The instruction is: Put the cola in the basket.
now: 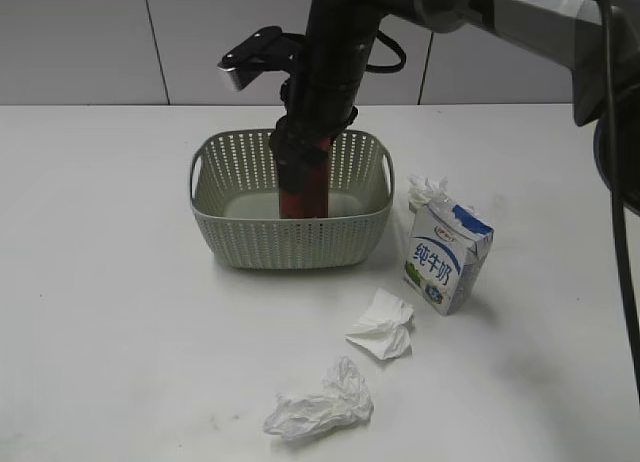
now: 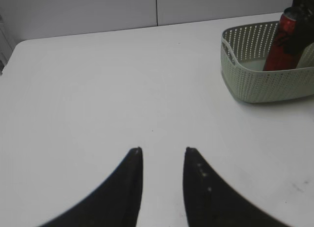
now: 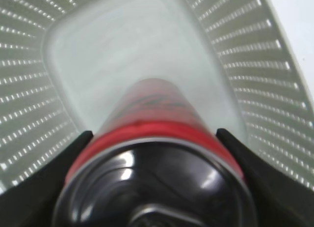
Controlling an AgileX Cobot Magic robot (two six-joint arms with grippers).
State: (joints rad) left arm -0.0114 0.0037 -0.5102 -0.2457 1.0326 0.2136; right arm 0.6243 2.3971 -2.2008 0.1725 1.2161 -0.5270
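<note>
Soft, even light is falling from above, leaving only faint shadows on the white table [image 1: 120, 312] beside the basket [image 1: 290, 244] and carton [image 1: 448, 257]. In the right wrist view the cola [image 3: 152, 153] is filling the lower centre of the frame, blurring at close range, with glare streaking its dark top. The left pincer [image 2: 163, 151] is showing as dark, soft-edged silhouettes.

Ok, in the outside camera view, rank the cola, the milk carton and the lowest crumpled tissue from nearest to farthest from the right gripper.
1. Cola: clamped in the right gripper, inside the basket.
2. Milk carton: on the table, right of the basket.
3. Lowest crumpled tissue: near the table's front edge.
</note>
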